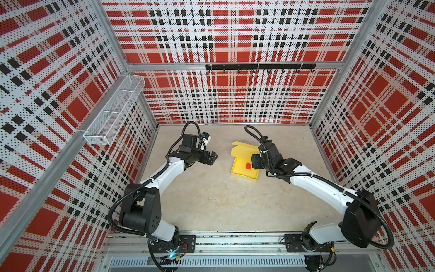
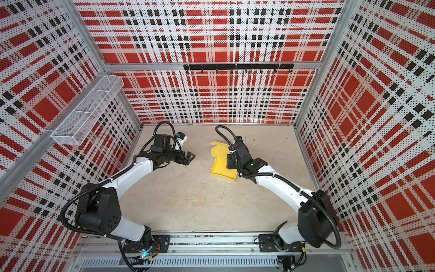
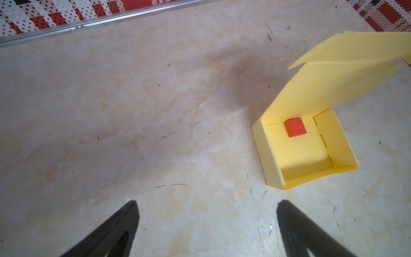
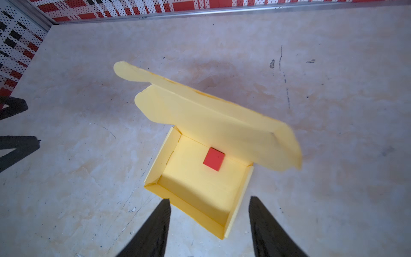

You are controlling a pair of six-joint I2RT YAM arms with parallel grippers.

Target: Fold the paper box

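Note:
The paper box (image 1: 243, 174) is a pale yellow shallow box on the table right of centre, also seen in the other top view (image 2: 221, 173). Its lid (image 1: 243, 150) stands raised at the far side, tabs unfolded. A small red square piece (image 4: 214, 159) lies inside, near the lid hinge. My right gripper (image 4: 209, 203) hovers open above the box's near corner, nothing between its fingers. My left gripper (image 3: 205, 207) is open over bare table to the left of the box (image 3: 271, 155), apart from it.
A white wire basket (image 1: 115, 110) hangs on the left wall. A black hook rail (image 1: 260, 67) runs along the back wall. Patterned walls close three sides. The left gripper's fingers (image 4: 15, 144) show at the right wrist view's edge.

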